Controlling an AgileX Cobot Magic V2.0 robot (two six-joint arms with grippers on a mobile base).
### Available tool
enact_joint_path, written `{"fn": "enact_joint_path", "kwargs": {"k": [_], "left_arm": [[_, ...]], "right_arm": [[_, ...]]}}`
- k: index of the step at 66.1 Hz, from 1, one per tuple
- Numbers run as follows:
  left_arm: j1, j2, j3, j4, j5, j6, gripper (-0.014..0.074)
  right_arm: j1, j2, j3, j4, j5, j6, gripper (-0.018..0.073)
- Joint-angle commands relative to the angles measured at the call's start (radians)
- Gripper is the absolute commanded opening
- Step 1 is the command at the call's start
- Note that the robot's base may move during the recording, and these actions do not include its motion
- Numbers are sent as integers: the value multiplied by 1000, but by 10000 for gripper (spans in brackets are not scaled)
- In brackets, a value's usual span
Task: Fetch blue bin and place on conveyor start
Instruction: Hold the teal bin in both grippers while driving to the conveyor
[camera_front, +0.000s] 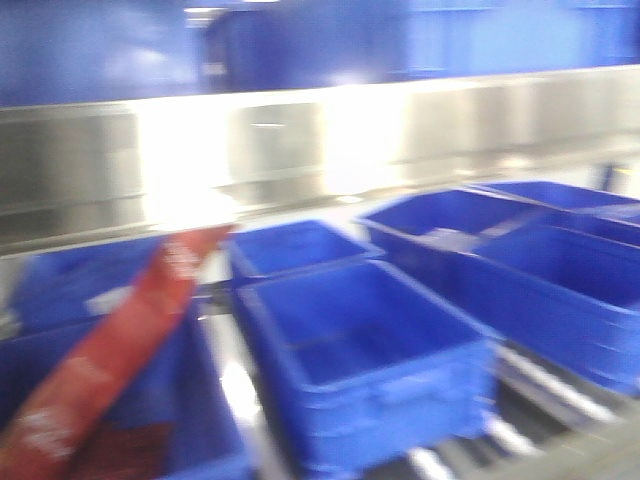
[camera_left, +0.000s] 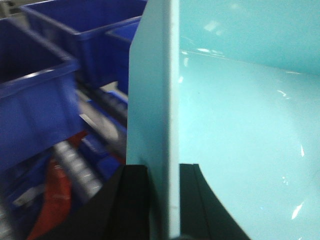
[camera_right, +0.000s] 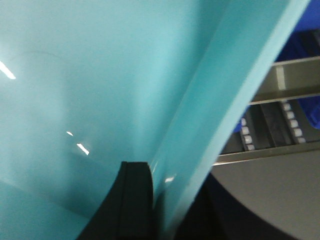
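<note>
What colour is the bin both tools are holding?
Pale turquoise bin, clearest in the left wrist view.

blue bin (camera_left: 240, 125): you are looking at plain pale turquoise, glossy, glinting white in spots.
left tool (camera_left: 162, 215): it is showing you matte black.
right tool (camera_right: 165, 212): it is showing black too.
crates (camera_front: 370, 360): they are reading deep royal blue.
strip (camera_front: 110, 350): it is showing red with blurred white markings.
shelf (camera_front: 300, 140): it is shining silver-grey.

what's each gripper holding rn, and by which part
Both hold the blue bin by its rim: the left gripper clamps one wall's top edge, a finger on each side, and the right gripper grips the rim likewise.
</note>
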Motion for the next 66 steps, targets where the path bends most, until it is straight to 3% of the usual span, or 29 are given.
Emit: {"fn": "enact_joint_path", "kwargs": {"k": [1,66], "left_arm": [[-5,-15,-12,-70,-106,-19,-111],[-5,-15,-12,-70,-106,-19,-111]], "right_arm": [[3,-3,-4,-5,-14,-40,-153],[3,-3,-4,-5,-14,-40,-153]]}}
